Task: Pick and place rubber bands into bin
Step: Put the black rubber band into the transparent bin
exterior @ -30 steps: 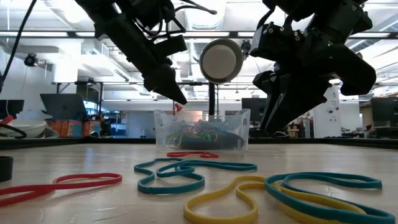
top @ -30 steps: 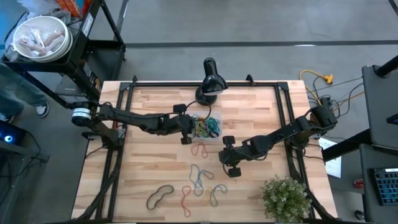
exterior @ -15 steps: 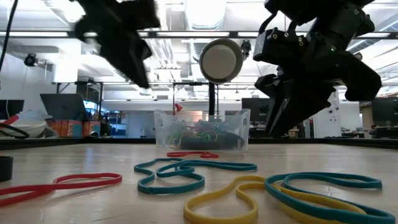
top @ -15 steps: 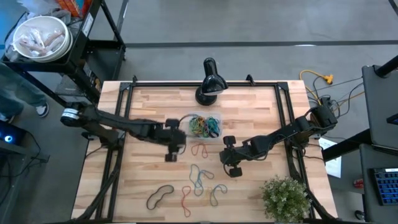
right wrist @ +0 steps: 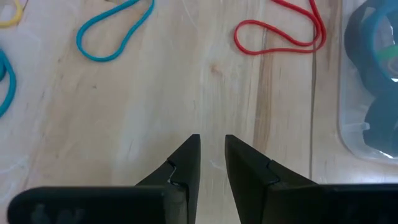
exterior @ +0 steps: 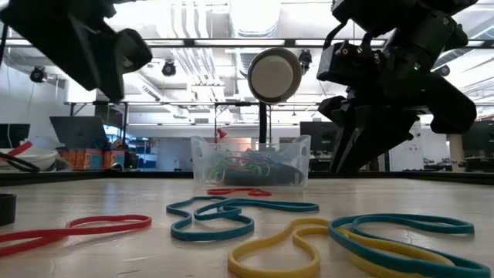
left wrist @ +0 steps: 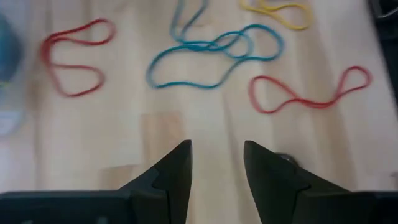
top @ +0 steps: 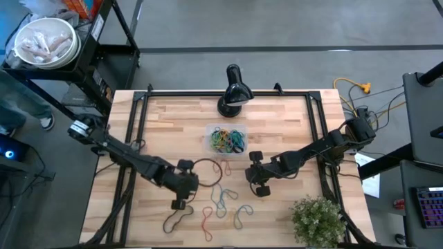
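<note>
Bin (top: 226,140) holding mixed rubber bands (top: 228,140), more bands (top: 223,199) loose on table (top: 166,117)

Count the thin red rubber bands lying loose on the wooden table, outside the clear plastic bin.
2. One red rubber band lies beside the clear plastic bin; the other near the table's front edge, by a black band. More could be hidden.
</note>
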Controlling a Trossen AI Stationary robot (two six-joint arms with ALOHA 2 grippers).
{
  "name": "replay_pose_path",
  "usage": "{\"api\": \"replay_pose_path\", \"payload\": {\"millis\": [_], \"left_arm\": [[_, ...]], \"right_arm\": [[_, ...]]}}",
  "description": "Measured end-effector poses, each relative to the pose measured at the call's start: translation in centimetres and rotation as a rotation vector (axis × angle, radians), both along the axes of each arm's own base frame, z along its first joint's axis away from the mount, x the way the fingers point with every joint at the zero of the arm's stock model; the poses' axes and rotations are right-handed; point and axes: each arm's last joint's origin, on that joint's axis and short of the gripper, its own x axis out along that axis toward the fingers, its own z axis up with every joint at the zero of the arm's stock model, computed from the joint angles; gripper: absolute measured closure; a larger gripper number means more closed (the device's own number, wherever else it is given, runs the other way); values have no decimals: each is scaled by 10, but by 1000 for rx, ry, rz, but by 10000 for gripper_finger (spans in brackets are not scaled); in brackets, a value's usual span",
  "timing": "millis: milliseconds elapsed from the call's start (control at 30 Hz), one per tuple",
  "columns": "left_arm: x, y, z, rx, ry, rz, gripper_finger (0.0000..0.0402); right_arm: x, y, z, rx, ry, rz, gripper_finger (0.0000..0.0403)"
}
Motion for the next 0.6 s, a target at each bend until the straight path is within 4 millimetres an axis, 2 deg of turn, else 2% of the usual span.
{"api": "replay_pose_path", "payload": {"millis": [200, 600], "left_arm": [[-2, -19, -14, -45, -15, -14, 272], [-2, -39, -46, -68, 107, 4, 272]], "right_arm": [[2, 1, 1, 6, -22, 2, 335], [3, 1, 2, 15, -38, -4, 335]]}}
